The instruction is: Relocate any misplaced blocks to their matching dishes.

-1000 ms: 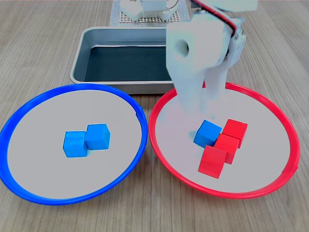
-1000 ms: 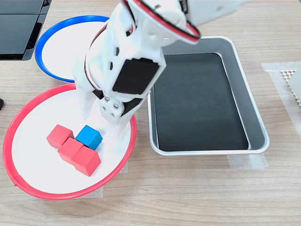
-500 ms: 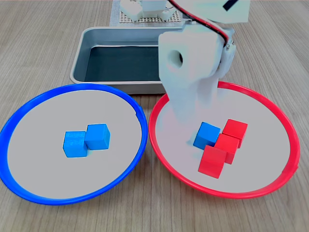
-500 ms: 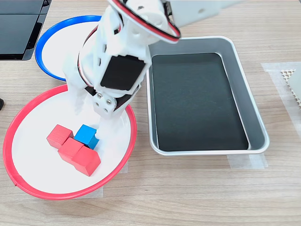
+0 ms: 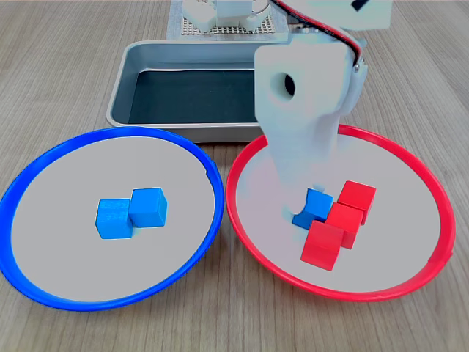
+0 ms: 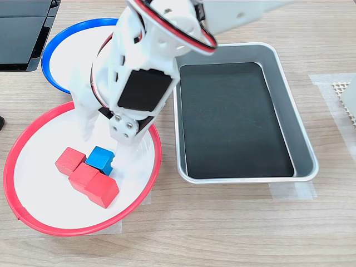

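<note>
The blue block sits in the red-rimmed dish, touching the three red blocks. The hand is spread open, its fingers straddling the block but not yet closed. Light, rigid and glossy, it may slip; the two free flat sides look best to pinch. Two more blue blocks lie in the blue-rimmed dish.

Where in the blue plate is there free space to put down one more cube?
The blue plate is bare all around the two blue cubes at its middle. The red plate is crowded: the gripper and four cubes fill its centre.
</note>
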{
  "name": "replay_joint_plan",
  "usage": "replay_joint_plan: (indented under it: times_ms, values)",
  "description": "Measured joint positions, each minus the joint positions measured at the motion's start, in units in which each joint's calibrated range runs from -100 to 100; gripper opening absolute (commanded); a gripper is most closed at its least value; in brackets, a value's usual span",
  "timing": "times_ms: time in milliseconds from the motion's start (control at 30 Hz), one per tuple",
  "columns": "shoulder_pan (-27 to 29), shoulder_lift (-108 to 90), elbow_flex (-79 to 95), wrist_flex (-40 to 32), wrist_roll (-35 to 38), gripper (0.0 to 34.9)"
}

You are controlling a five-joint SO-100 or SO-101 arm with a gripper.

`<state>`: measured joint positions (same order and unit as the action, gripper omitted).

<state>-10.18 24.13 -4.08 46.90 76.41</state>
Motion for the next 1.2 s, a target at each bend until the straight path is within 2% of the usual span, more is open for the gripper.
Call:
replay_joint_plan:
  times_ms: [1200]
  values:
    - [0.8, 5.88, -3.18, -1.63, 0.34, 10.7]
